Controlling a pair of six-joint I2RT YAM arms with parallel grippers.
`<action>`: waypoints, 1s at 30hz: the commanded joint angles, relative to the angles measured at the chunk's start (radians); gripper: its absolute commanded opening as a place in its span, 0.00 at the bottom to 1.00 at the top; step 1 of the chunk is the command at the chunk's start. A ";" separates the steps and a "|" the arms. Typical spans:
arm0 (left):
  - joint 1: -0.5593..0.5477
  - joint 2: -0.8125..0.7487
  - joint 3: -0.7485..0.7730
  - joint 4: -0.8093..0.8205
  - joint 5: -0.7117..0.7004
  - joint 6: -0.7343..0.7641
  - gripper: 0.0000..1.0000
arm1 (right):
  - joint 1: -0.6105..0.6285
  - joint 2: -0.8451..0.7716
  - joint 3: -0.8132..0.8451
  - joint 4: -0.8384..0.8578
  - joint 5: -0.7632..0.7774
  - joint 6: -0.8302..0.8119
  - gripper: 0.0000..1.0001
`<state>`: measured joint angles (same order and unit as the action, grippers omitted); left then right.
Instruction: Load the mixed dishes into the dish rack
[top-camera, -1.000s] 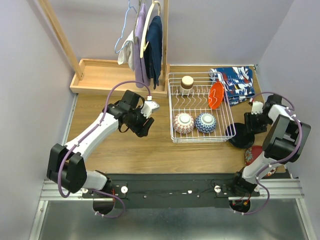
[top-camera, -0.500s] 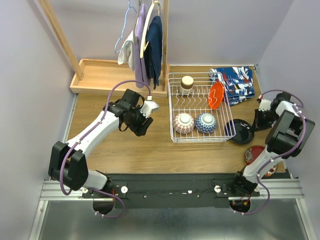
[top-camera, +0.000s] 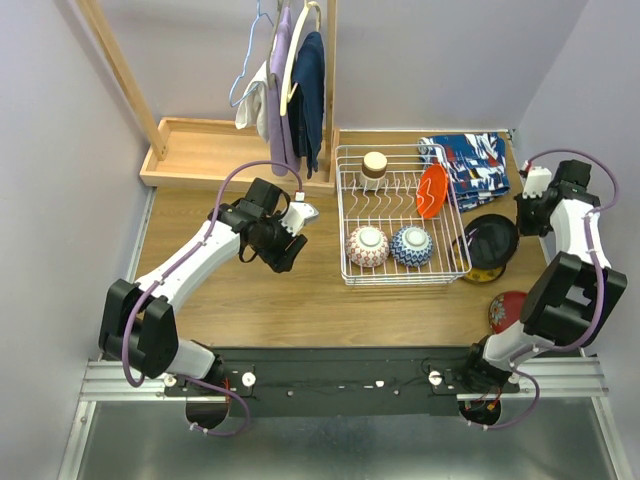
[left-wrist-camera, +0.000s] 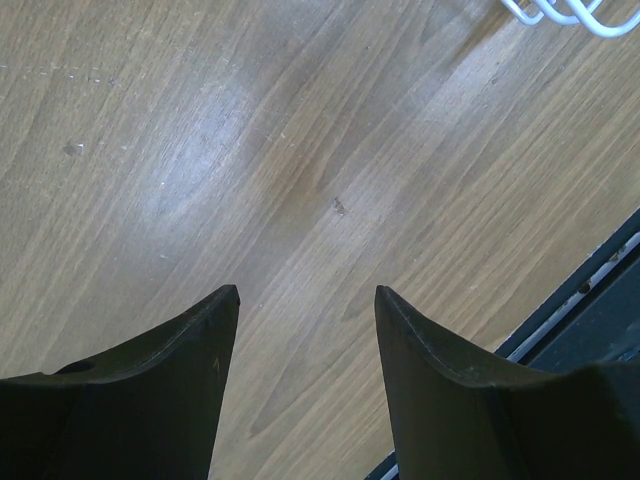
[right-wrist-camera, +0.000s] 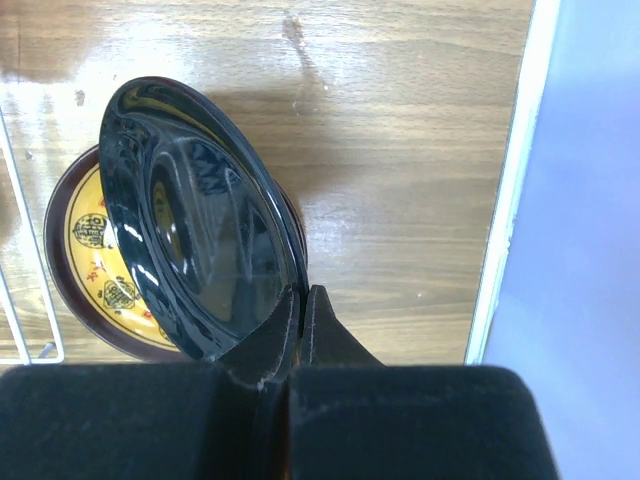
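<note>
- Pincer, right: closed tight on the rim of the glossy black plate, with one narrow pinch at the plate's five o'clock edge in the wrist view.
- Plate position: steeply tilted over a yellow-centred plate on the bench. The dish rack lies just beside it at nine o'clock in the overhead view.
- Left pincer: open, empty, above bare bench at nine o'clock of the rack.
- Risk: the rim is glossy and the hold small. The plate may pivot or slip and drop onto the plate beneath, or clip the rack wall or the orange plate on entry.
- Not established: whether the black plate's low edge touches the plate below, and which tine slot is free. The right arm partly masks the dark red plate.
</note>
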<state>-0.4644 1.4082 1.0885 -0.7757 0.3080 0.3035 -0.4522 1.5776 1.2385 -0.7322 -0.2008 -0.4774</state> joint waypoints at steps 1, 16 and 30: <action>0.006 -0.002 0.027 0.016 0.022 -0.015 0.66 | -0.002 -0.073 0.031 -0.024 0.021 0.057 0.00; 0.006 -0.012 -0.022 0.144 -0.009 -0.157 0.48 | 0.134 -0.220 0.429 -0.091 0.176 0.229 0.00; -0.063 -0.008 0.013 0.228 0.097 -0.260 0.00 | 0.717 0.042 0.730 -0.155 0.899 0.468 0.00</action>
<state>-0.5030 1.4315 1.0771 -0.5919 0.3454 0.0860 0.1452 1.5528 1.8992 -0.8543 0.3408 -0.1387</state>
